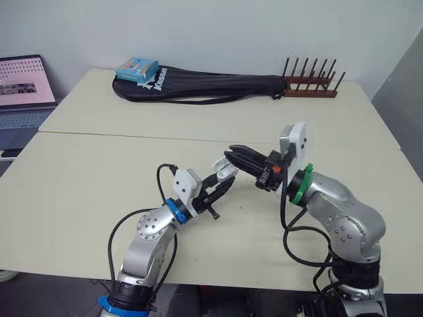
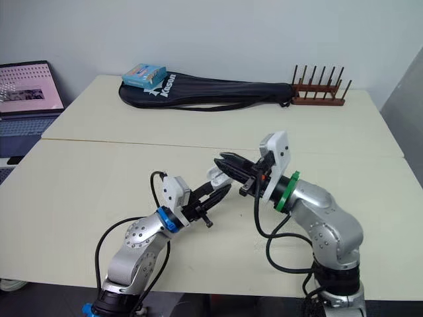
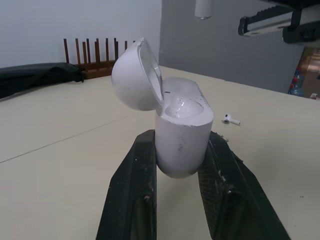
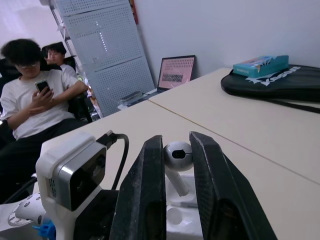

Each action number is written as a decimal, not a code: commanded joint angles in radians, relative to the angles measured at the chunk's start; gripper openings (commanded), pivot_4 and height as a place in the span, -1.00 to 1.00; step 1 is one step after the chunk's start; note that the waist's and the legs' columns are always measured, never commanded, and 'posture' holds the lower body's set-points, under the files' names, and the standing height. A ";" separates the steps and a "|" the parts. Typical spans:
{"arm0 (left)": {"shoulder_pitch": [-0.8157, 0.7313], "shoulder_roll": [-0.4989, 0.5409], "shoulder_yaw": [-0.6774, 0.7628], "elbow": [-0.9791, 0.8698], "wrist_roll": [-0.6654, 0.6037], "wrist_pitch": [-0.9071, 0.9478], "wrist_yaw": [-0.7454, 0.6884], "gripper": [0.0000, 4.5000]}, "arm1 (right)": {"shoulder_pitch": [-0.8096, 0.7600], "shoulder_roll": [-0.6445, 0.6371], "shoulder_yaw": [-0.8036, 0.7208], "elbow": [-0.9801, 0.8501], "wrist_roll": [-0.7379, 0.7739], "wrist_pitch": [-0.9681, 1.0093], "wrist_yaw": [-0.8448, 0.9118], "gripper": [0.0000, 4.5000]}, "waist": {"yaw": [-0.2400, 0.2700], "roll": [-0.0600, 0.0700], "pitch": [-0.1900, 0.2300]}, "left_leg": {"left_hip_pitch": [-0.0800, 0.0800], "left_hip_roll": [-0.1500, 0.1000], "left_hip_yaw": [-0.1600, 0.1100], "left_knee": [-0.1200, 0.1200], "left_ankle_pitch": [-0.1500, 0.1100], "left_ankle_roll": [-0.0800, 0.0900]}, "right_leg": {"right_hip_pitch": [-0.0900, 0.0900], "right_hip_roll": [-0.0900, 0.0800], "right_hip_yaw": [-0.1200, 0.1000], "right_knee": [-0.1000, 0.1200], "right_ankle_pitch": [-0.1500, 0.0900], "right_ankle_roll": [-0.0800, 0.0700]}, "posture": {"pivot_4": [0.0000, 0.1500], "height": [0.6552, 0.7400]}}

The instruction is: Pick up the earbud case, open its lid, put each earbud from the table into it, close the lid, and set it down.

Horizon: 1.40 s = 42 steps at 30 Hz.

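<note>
Sitting between the two black fingers of the left tool (image 1: 225, 183), the white glossy plastic earbud case (image 3: 181, 145) is pinched by its lower body and held above the beige table (image 1: 79, 198), near its middle. Its domed lid is swung back on the hinge, so the moulded wells show. Scuffs mark the shell, and no logo can be read on it. Just above the open case, the right tool (image 1: 234, 156) squeezes a white stemmed earbud (image 4: 178, 154) by its rounded head, with the stem pointing down towards the wells and not touching them. A second white earbud (image 3: 231, 119) lies on the table beyond the case.

Farther back, a long black fabric racket bag (image 1: 198, 86) stretches across the far table. Its white lettering looks like "Kason". A teal card box (image 1: 137, 69) rests on the bag's wide end, its print too small to read. A dark wooden peg rack (image 1: 310, 86) stands just beside the narrow end. A laptop with a pink screen (image 1: 23, 82) is cut off at the robot's left. In the right wrist view a seated person in a white T-shirt (image 4: 35, 105) holds a phone in front of a grey perforated panel (image 4: 100, 50). Another person is partly hidden behind.
</note>
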 commanded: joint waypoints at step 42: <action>-0.023 -0.019 -0.002 -0.049 -0.024 0.007 0.020 -0.66 | 0.152 -0.017 0.185 0.102 -0.130 -0.353 -0.087 0.10 | -0.002 0.001 -0.001 | 0.000 0.000 0.000 0.000 0.000 0.000 | -0.001 0.001 0.000 0.001 0.000 0.000 | 1.00 -0.12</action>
